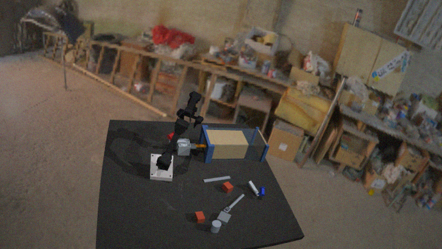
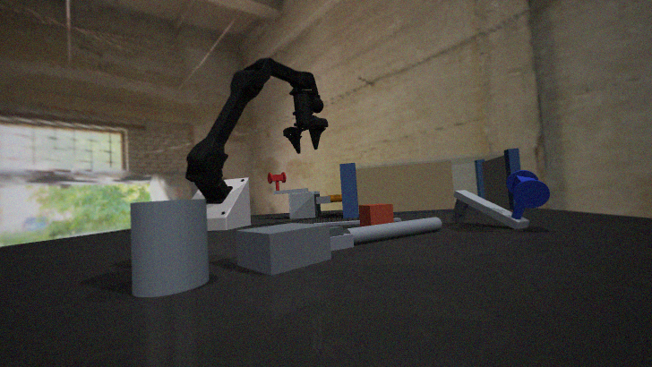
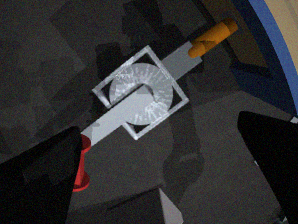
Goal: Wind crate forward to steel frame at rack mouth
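Observation:
The tan crate [image 1: 228, 151] [image 2: 406, 186] sits flat in the clear-panelled cubby, its front end close behind the blue frame [image 1: 209, 153] [image 2: 348, 189]. I cannot tell if they touch. An orange strap piece [image 1: 201, 146] [image 2: 335, 198] [image 3: 215, 37] lies between frame and grey winch [image 1: 183, 149] [image 2: 301, 205]. The handle's grey arm [image 3: 112, 117] lies level across the winch top, with its red knob [image 1: 170, 135] [image 2: 277, 178] [image 3: 81, 167] upright at the outer end. The key is hidden. My gripper [image 2: 307, 150] [image 3: 163, 127] is open and empty, high above the winch, clear of the knob.
A white crank [image 1: 253, 188] [image 2: 490, 210] with a blue knob lies on the bench. Two red blocks [image 1: 227, 187] [image 1: 200, 217], a flat bar [image 1: 216, 178], a rod [image 1: 235, 201] [image 2: 397, 230], a grey block [image 1: 223, 217] [image 2: 292, 248] and a cylinder [image 1: 215, 226] [image 2: 169, 248] lie or stand there too.

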Controlling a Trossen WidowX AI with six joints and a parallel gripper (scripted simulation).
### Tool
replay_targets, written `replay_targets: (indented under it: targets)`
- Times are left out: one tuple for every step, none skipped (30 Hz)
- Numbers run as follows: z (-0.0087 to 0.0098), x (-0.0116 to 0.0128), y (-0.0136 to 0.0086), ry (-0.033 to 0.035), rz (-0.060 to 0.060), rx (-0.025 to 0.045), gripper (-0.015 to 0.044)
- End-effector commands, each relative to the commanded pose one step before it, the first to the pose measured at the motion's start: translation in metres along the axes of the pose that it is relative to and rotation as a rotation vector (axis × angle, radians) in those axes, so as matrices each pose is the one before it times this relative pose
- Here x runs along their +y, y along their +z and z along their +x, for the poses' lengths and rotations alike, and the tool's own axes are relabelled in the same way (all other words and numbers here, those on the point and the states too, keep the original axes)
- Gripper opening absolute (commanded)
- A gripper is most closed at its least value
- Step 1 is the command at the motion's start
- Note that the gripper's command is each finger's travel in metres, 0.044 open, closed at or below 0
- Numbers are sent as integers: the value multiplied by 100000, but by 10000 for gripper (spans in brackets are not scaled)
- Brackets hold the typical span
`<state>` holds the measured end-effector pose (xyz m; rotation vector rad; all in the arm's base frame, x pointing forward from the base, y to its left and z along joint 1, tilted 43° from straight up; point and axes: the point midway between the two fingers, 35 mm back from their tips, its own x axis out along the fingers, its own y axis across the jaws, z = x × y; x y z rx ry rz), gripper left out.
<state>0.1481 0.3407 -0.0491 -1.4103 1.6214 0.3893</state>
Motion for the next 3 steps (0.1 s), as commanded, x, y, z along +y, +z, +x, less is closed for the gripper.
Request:
replay_targets:
  targets:
    - [35,-39,-20,-294,-485,297,440]
    - [0,0,0,0,0,0,440]
    - [0,0,0,0,0,0,440]
